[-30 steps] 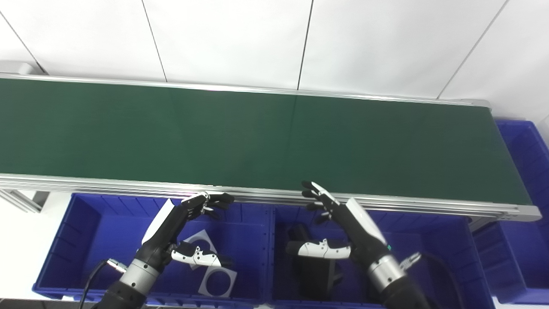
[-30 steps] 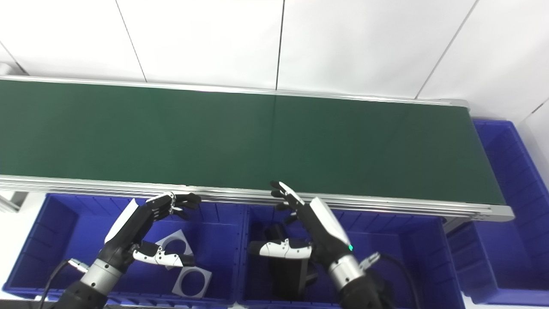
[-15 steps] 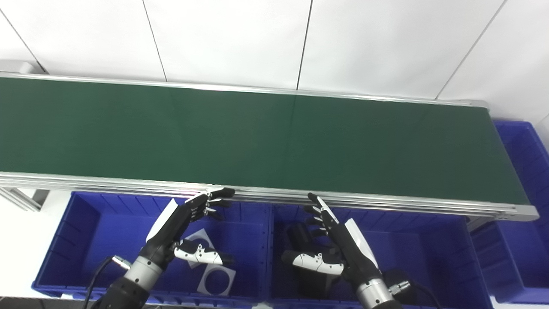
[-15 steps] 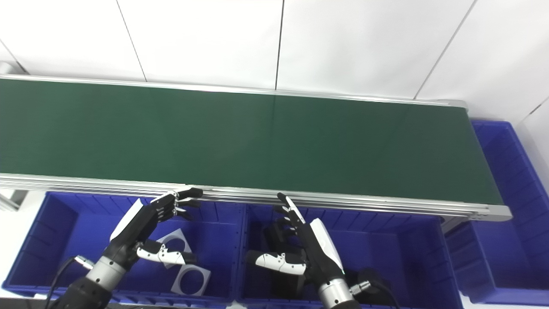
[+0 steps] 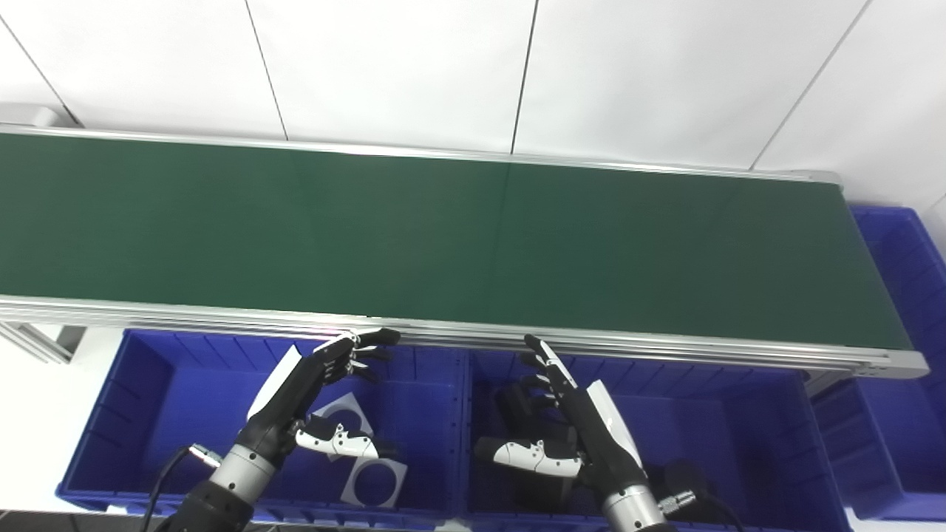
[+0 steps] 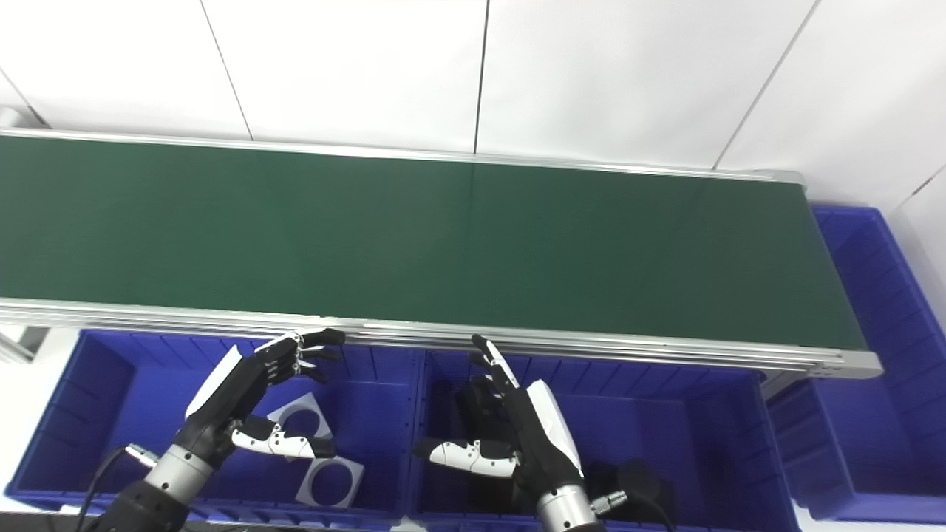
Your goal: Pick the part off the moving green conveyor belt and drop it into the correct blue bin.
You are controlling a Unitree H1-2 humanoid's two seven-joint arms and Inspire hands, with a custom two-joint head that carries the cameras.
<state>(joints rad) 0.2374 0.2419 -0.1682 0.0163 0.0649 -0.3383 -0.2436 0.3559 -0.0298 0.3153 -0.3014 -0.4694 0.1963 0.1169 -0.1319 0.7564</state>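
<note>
Green conveyor belt (image 5: 443, 229) running left to right across the upper half of the view, aluminium rails (image 5: 473, 336) along its near edge; no part showing anywhere on the green surface.

Below the near rail, two blue bins side by side. Left blue bin (image 5: 140, 414) holding flat grey square plates with round holes (image 5: 373, 484), one lying flat near the bin's front, another partly hidden behind the left thumb. Right blue bin (image 5: 739, 436) holding dark black parts (image 5: 517, 403), shape hard to read, partly covered by the right hand. Third blue bin (image 5: 902, 251) standing past the belt's right end, only partly in frame.

Left hand (image 5: 310, 388) hovering over the left bin, empty, fingers (image 5: 369, 343) spread and lightly curled with tips just under the rail, thumb stretched sideways above the grey plates. Nothing gripped.

Right hand (image 6: 521, 428) over the right bin, also empty, fingers (image 6: 488, 355) extended and apart, pointing up toward the rail but short of it; thumb held out to the left above the black parts. Cannot tell whether it touches them.

White panelled wall (image 5: 473, 66) behind the belt.
</note>
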